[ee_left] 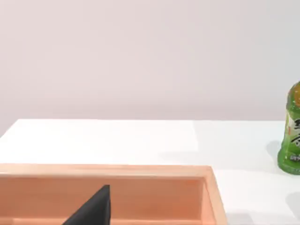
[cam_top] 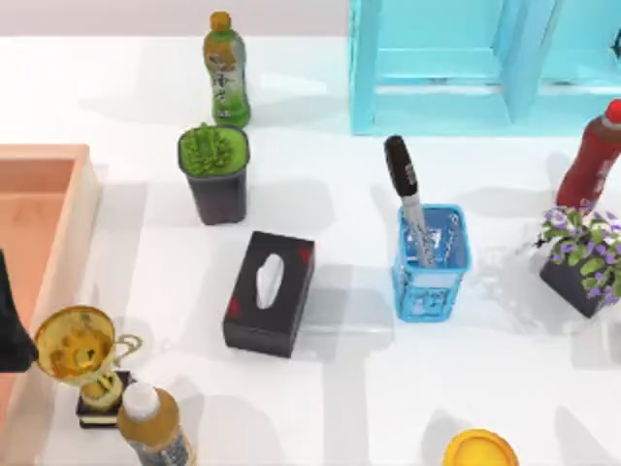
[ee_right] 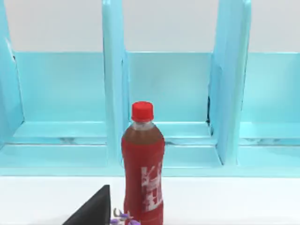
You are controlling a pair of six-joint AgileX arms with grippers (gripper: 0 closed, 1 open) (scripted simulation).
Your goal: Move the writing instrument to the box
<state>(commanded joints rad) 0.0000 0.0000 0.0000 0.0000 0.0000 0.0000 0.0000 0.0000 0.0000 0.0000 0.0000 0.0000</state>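
Observation:
The writing instrument, a pen with a black cap and a pale barrel, stands tilted in a small blue mesh basket right of the table's centre, cap end up and leaning toward the back. The box, large and of peach-tan wood, lies along the left edge, and its far wall fills the lower part of the left wrist view. My left arm hangs over the box, and a dark part of the left gripper shows above its inside. My right gripper is out of the top view, off the right edge, far from the pen.
A black tissue box lies mid-table, behind it a dark pot with a green plant and a green bottle. A gold trophy and a capped bottle stand front left. A cyan shelf, red bottle and flower pot crowd the right.

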